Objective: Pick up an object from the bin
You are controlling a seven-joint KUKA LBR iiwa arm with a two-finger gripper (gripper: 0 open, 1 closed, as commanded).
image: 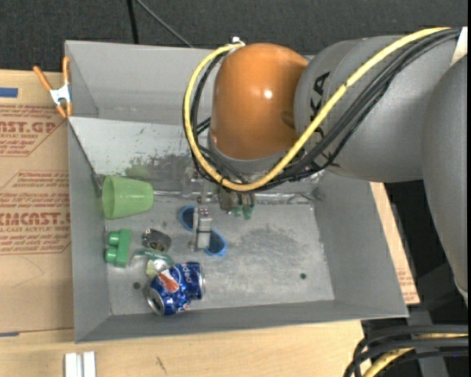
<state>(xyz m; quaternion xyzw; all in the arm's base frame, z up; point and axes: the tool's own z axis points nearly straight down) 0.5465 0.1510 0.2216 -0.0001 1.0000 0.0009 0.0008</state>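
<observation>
In the bin (286, 251), the gripper (203, 234) overlaps a blue thing (215, 248).

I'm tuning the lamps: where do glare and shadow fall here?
In the camera view, glare spots sit on the orange cover; the arm's shadow seems to dim the bin floor beside the tool; the green cup and crushed blue can are evenly lit.

Dark textured surface (314, 6) at top; pale wood tabletop (243, 350) along bottom; even light.
</observation>
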